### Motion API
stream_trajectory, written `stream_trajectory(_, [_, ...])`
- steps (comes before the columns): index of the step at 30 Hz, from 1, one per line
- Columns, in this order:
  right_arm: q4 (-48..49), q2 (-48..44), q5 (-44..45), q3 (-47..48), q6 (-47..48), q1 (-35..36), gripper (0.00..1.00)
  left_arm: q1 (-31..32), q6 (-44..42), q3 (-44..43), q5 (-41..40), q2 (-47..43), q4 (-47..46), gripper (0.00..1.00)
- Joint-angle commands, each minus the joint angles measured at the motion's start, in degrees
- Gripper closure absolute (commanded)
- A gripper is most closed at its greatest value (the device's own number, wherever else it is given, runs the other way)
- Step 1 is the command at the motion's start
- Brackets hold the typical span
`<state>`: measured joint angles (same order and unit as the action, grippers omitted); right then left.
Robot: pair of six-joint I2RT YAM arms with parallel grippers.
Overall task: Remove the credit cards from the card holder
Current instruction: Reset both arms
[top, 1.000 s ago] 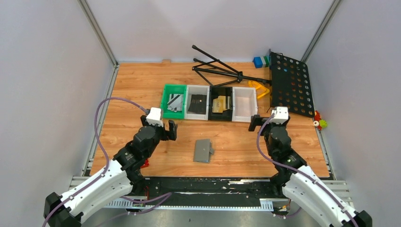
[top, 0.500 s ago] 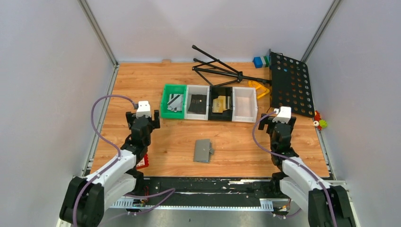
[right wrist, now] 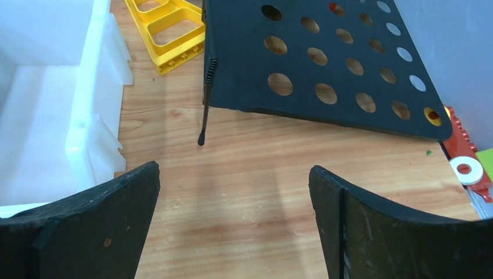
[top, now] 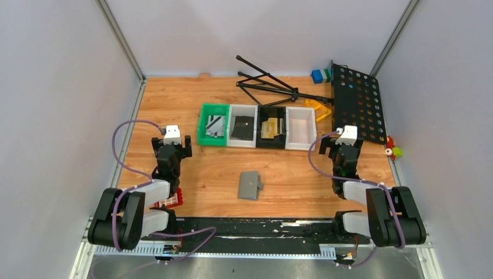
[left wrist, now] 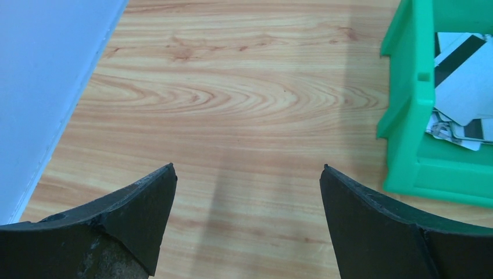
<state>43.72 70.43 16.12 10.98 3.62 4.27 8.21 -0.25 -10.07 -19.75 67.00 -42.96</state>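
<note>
The left arm (top: 152,189) and right arm (top: 358,190) share white shells, black joints, purple cables (top: 114,144) and black wedge-shaped tool fingers (left wrist: 134,215).

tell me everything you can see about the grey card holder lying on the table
The card holder is a flat, grey, rectangular wallet with a matte look; its material cannot be told for sure. A small tab sticks out from its right edge. It looks folded shut, with no card showing. It lies flat and slightly skewed on the wooden table, apart from the row of trays and on their near side. Only the table touches it.
</note>
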Motion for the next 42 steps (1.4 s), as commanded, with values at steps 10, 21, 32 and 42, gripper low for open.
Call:
stream_trajectory(10, [12.17, 9.2, -0.24, 2.62, 0.69, -0.29, 0.0, -3.3, -3.37, -2.17, 10.49, 11.09, -16.21, 0.0])
stream_trajectory(21, [11.49, 9.33, -2.67, 2.99, 1.52, -0.37, 0.0, -3.37, -2.68, -1.42, 9.12, 11.03, -17.1, 0.0])
stream_trajectory(32, [11.64, 9.19, -2.6, 2.89, 1.57, -0.35, 0.0, -3.37, -2.73, -1.48, 9.12, 11.05, -17.0, 0.0])
stream_trajectory(42, [11.54, 9.19, -2.62, 2.95, 1.57, -0.34, 0.0, -3.37, -2.72, -1.6, 9.2, 11.09, -16.93, 0.0])
